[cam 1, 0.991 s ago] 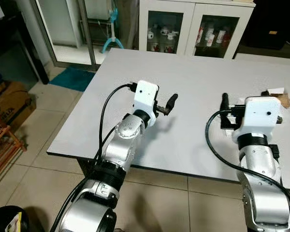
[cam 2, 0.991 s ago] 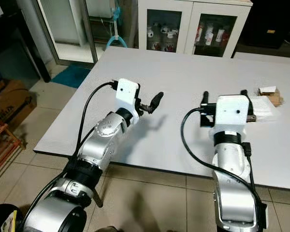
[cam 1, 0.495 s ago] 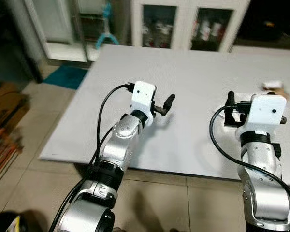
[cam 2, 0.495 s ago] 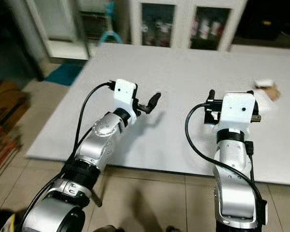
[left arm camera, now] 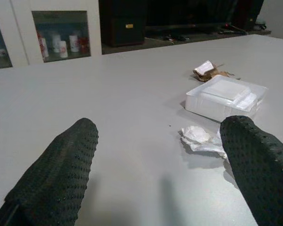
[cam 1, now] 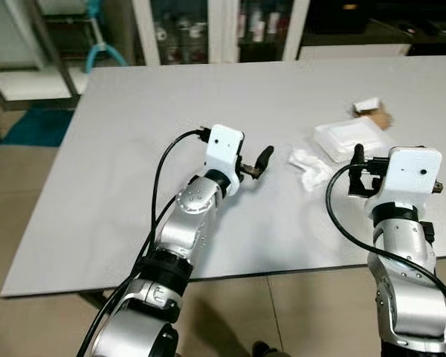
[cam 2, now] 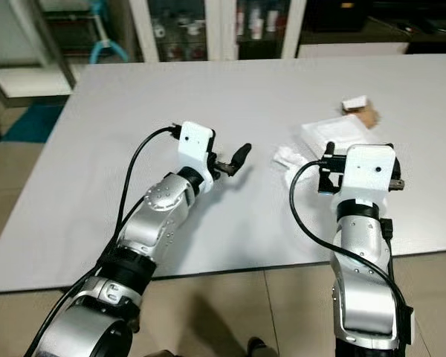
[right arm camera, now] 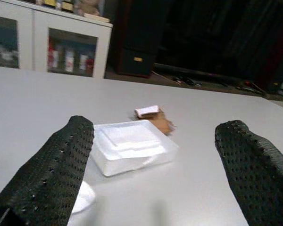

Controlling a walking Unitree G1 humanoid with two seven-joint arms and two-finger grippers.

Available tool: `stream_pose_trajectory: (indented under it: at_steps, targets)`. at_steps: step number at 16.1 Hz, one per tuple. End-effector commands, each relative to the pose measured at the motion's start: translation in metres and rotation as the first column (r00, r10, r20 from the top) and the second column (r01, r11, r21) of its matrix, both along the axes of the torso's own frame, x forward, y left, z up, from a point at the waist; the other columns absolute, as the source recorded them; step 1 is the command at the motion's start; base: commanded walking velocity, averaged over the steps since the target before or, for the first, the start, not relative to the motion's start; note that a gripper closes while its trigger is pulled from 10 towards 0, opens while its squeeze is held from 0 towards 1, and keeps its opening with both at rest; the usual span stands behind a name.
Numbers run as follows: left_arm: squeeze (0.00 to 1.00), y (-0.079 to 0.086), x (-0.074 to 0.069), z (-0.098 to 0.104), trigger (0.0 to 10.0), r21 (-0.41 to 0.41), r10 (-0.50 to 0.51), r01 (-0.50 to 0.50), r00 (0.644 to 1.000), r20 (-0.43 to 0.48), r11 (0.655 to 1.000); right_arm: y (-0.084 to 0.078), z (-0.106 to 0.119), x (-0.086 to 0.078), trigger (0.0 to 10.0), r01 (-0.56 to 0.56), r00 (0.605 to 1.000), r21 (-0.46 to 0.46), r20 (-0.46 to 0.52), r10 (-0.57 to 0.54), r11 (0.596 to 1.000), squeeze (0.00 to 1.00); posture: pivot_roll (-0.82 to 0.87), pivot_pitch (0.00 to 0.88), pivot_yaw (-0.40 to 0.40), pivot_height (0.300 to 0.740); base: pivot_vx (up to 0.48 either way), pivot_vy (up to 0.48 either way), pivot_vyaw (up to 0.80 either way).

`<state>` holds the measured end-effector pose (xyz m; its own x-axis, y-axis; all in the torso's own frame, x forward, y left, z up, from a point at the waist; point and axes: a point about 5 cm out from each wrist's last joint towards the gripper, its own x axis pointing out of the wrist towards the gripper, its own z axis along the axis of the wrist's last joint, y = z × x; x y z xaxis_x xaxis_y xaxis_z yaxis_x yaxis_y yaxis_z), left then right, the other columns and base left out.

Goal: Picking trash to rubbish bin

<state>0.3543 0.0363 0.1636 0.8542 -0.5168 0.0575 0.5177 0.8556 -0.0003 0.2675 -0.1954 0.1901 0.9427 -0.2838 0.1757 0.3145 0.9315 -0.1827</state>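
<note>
Three pieces of trash lie on the grey table (cam 1: 134, 111) toward its right. A white lidded foam box (cam 1: 353, 139) has a crumpled white tissue (cam 1: 306, 165) just in front of it and a small brown-and-white scrap (cam 1: 372, 111) behind it. My left gripper (left arm camera: 155, 165) is open above the table's middle, with the tissue a short way to its right. My right gripper (right arm camera: 153, 174) is open and empty near the front edge, pointing at the foam box (right arm camera: 132, 146) just ahead of its fingertips.
A white cabinet with glass doors (cam 1: 208, 30) stands behind the table. Tiled floor and a blue mat (cam 1: 30, 123) lie to the left. The table's front edge (cam 1: 208, 277) runs just below my arms. Dark furniture (right arm camera: 188, 42) stands at the far right.
The whole picture has shifted because the camera moved: the table now takes up more of the view and the trash lies nearer my right gripper. Both arms have moved a little.
</note>
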Motion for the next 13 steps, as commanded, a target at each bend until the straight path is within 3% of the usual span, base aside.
stream_pose_trajectory:
  at_steps: [1,4,7,10,11,13]
  targets:
    - [0.0,-0.001,-0.002,0.001,10.0,-0.007,-0.016,0.016,1.0,-0.003,1.0,-0.004,-0.003,0.0,10.0,0.017,0.999,0.005,-0.028,-0.017,1.0,0.0,0.1,0.089,0.014,0.74,0.0,0.0,-0.8]
    - [0.0,0.0,-0.003,-0.001,10.0,0.003,-0.025,0.025,1.0,-0.014,1.0,-0.004,-0.005,-0.001,10.0,0.027,0.999,0.01,-0.032,-0.026,1.0,0.0,0.1,0.101,0.017,0.74,0.0,0.0,-0.67]
    - [0.0,0.004,-0.005,-0.003,10.0,0.004,-0.022,0.022,0.999,-0.029,1.0,0.001,-0.007,0.0,10.0,0.021,0.999,0.016,-0.043,-0.02,1.0,0.0,0.1,0.121,0.02,0.74,0.0,0.0,0.0]
    - [0.0,0.015,-0.01,-0.009,10.0,0.034,-0.012,0.013,0.999,-0.045,0.999,0.006,-0.014,-0.001,10.0,0.008,0.997,0.05,-0.071,-0.004,0.999,0.0,0.12,0.169,0.026,0.74,0.0,0.0,0.0]
    - [0.0,0.024,-0.013,-0.011,10.0,0.055,-0.011,0.014,0.999,-0.053,0.998,0.006,-0.019,0.001,10.0,0.01,0.996,0.068,-0.094,-0.003,0.998,0.0,0.15,0.231,0.045,0.74,0.0,0.0,0.0]
    - [0.0,0.039,-0.019,-0.013,10.0,0.097,-0.008,0.014,0.998,-0.067,0.995,0.003,-0.024,0.006,10.0,0.021,0.994,0.089,-0.113,-0.01,0.996,0.0,0.17,0.275,0.065,0.74,0.0,0.0,0.0]
